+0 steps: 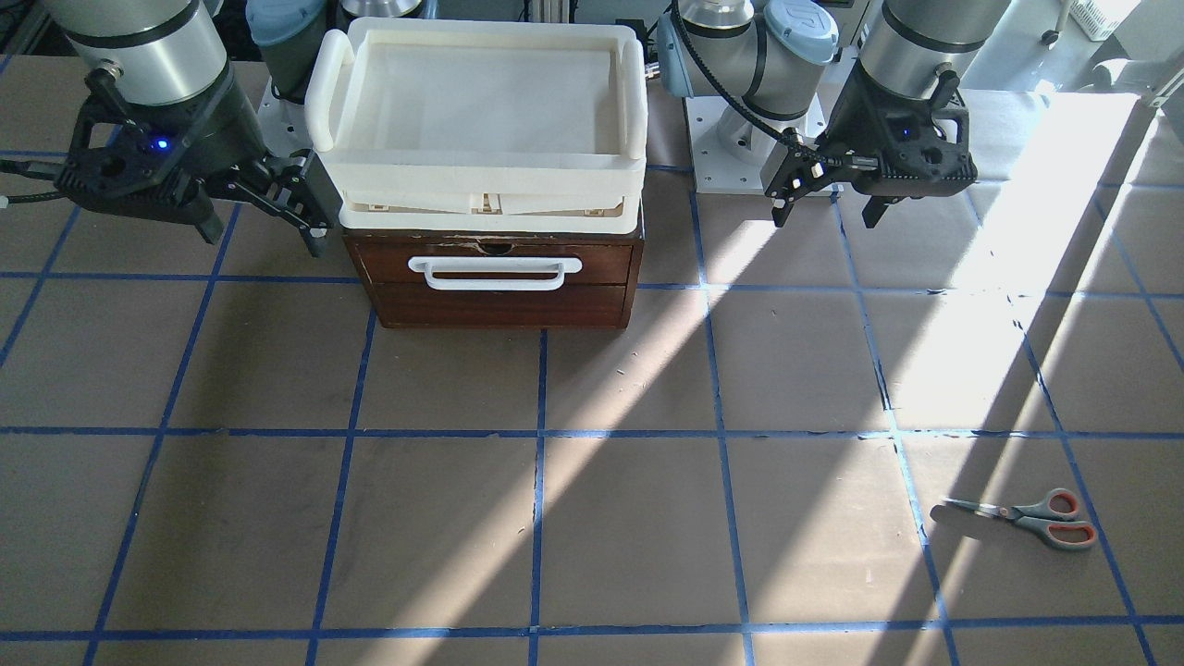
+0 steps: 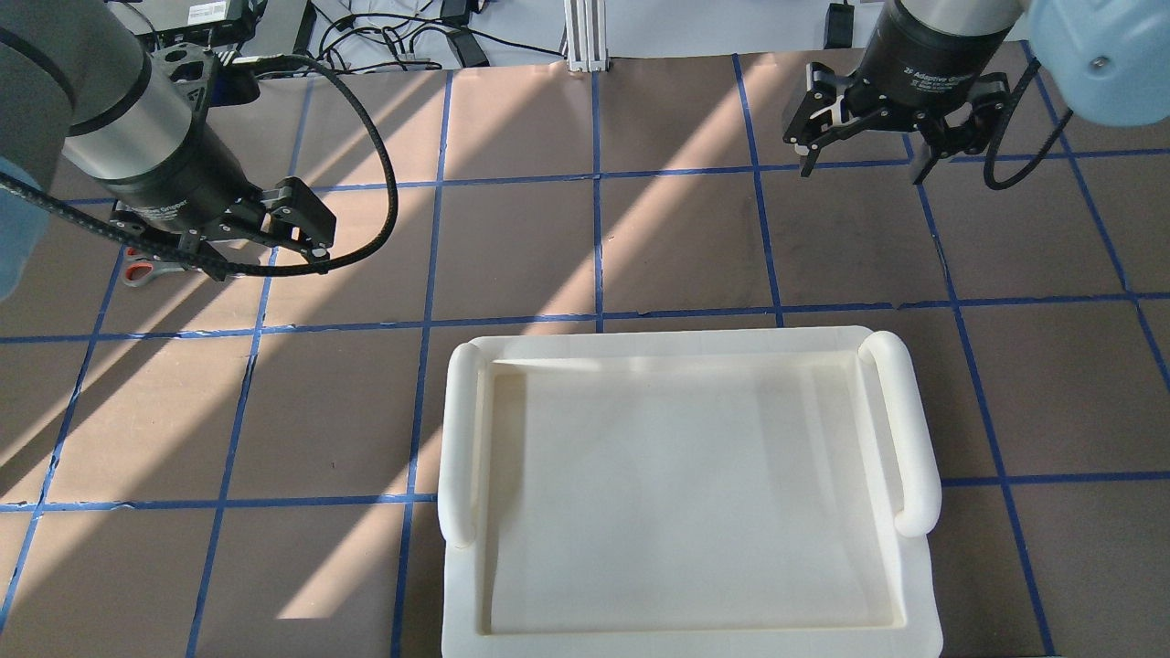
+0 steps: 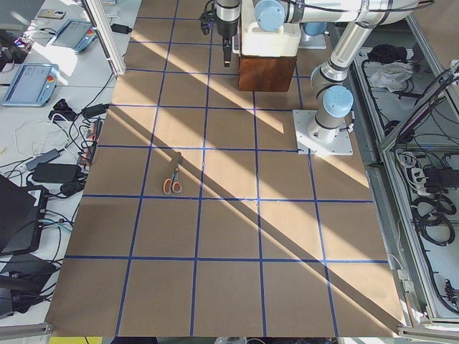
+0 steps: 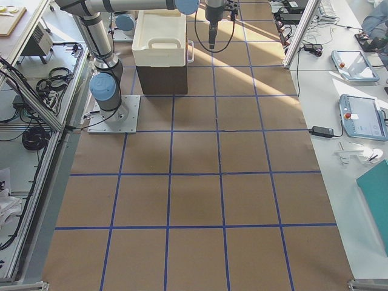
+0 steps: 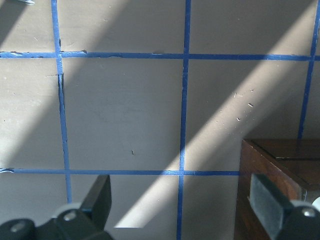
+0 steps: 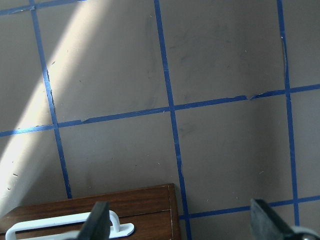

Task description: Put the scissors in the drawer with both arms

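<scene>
Found right gripper (image 1: 264, 231) spread and empty, just beside the shut drawer (image 1: 610, 266): dark wood front, white bar handle (image 1: 495, 271), cream plastic tray (image 1: 629, 166) on top. Found left gripper (image 1: 826, 217) likewise spread, empty. Located scissors (image 1: 1027, 520) flat on papered table (image 1: 629, 518), well forward of left gripper, the nearer one. Long axis crosswise, slim metal blades probably closed, grey handles outboard.

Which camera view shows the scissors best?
The exterior front-facing view: the scissors lie whole on the table, blades and handles clear. Exterior left shows them whole but small. Overhead shows only a handle beside the left arm. Left wrist perhaps catches a blade tip; others, nothing.
</scene>
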Controlling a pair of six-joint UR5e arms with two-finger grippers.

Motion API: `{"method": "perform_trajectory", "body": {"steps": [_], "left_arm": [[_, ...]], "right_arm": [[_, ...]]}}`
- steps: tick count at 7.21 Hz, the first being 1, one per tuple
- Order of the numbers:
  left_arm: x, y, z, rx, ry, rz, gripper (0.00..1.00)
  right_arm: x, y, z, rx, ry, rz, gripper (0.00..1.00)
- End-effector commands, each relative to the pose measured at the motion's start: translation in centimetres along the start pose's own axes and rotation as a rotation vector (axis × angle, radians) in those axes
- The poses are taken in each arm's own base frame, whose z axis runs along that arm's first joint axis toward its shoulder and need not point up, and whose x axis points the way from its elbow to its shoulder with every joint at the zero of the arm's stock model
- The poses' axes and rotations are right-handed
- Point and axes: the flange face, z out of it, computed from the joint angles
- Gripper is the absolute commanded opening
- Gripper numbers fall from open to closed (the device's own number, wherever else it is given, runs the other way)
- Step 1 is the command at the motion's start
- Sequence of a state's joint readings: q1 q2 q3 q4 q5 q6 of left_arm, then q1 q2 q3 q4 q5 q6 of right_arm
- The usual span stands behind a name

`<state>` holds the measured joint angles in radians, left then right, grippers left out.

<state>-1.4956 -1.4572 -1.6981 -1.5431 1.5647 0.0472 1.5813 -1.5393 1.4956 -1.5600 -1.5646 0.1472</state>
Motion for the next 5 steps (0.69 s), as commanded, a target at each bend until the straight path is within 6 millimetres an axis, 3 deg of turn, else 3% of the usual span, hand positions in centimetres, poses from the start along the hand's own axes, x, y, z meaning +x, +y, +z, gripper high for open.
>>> {"method": "perform_trajectory", "body": {"steps": [1,3,4,5], "left_arm": [[0.0,0.0,0.0,0.0,-0.001,-0.007,1.0],[-0.1,0.2,-0.2,0.003,-0.008,0.008,1.0],[-0.3,0.2,-0.3,0.004,-0.008,0.007,1.0],[-0.8,0.0,-0.2,0.004,-0.01,0.017,1.0]], "right_arm": [[0.1,0.0,0.0,-0.001,0.0,0.001,1.0],[0.1,-0.1,0.3,-0.011,0.003,0.001,1.0],[-0.8,0.0,1.8,-0.07,-0.01,-0.01,1.0],[-4.5,0.7,3.2,-0.107,-0.079,-0.067,1.0]]}}
